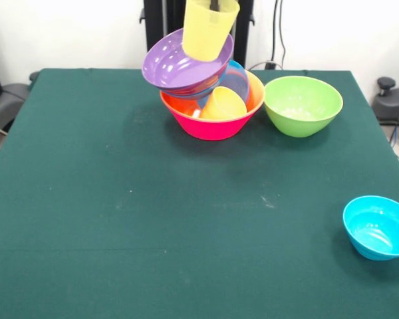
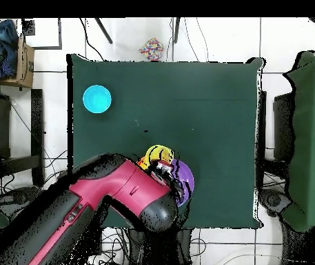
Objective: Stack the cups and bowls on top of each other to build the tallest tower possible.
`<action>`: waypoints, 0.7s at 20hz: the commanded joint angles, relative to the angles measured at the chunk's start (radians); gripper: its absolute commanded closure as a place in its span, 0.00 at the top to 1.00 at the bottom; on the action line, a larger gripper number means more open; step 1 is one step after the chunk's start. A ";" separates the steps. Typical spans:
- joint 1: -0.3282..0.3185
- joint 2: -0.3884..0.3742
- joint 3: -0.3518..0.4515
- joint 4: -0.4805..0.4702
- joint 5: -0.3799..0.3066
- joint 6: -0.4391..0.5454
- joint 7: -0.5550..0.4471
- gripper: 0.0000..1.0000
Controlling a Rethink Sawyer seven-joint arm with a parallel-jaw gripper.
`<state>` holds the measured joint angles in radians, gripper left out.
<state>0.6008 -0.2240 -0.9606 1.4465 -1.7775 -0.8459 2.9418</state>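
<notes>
Two views differ: the front view shows the green bowl beside the tower; overhead, the arm hides the green bowl but only part of the tower. Tower leans at the table's far middle, pale yellow cup topmost, pink bowl lowest. Gripper's grip on the cup: closed on its rim.

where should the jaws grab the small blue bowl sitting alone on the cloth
The small blue bowl sits upright with its mouth open and nothing beside it. Probably best to come straight down and pinch its thin rim, one jaw inside, one outside; the rounded, flaring wall would likely slip in a side grasp.
</notes>
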 commanded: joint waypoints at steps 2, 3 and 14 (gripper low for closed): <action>-0.023 0.046 0.223 -0.008 0.046 0.099 -0.182 0.00; -0.021 0.049 0.222 -0.009 0.040 0.096 -0.169 0.00; 0.012 0.072 0.201 -0.022 0.020 0.110 -0.092 1.00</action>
<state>0.6031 -0.2105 -0.9413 1.4464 -1.7750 -0.8230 2.9418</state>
